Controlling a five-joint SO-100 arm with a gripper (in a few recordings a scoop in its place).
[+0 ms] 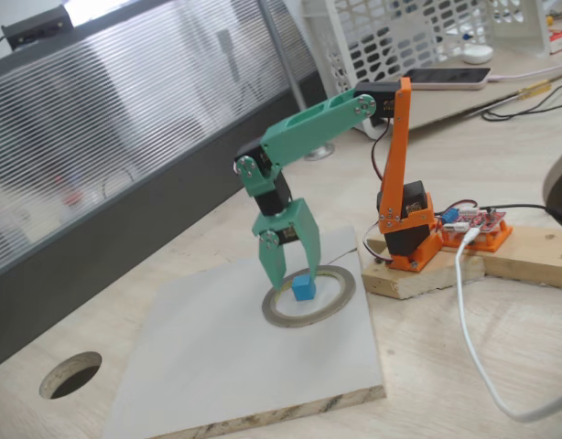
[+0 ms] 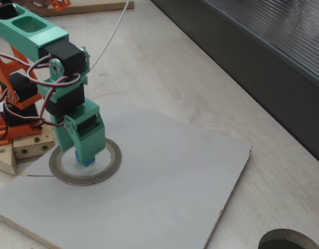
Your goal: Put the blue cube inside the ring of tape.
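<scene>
One small sky-blue cube (image 1: 303, 289), matte and plain, sits inside the grey-tan ring of tape (image 1: 340, 294) on a white board (image 1: 226, 366). The green hand (image 1: 293, 276) straddles it, fingers spread wide, apparently not gripping.

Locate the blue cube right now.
In both fixed views the blue cube sits inside the ring of tape on the white board, between the green gripper's open fingertips.

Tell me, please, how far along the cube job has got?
Nearly finished. Done: the blue cube sits on the board inside the tape ring. In hand: the end effector straddles the cube with its jaws spread; whether they touch it is unclear. Left: lifting the arm clear.
</scene>
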